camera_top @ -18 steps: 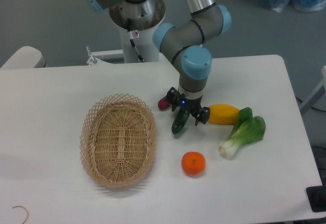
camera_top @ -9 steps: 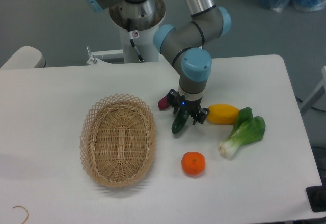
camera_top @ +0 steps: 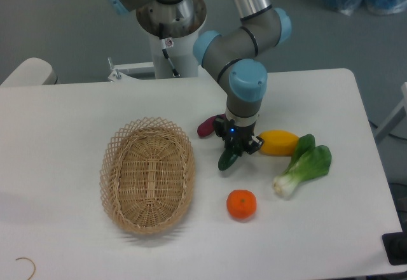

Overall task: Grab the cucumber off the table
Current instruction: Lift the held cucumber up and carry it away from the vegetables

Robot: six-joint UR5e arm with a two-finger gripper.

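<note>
We see the gripper (camera_top: 236, 145) closed around the cucumber (camera_top: 228, 158), its fingers pinching the upper end of the dark green piece while the lower end angles down toward the table (camera_top: 63, 114). Taking the woven basket (camera_top: 147, 175) as our landmark, the cucumber hangs just to its right, near the rim, with the orange (camera_top: 241, 204) farther right and lower. The reddish-purple sweet potato (camera_top: 208, 126) lies above and right of the basket, and beyond the gripper, farther from the basket, sit the yellow piece (camera_top: 278, 142) and the bok choy (camera_top: 305, 165). We judge the grasp made and the lift in hand: the cucumber's lower tip appears at or barely off the tabletop, and we cannot tell whether it has fully cleared it. What remains, as we read it, is raising the cucumber plainly free of the table without it slipping from the fingers.
</note>
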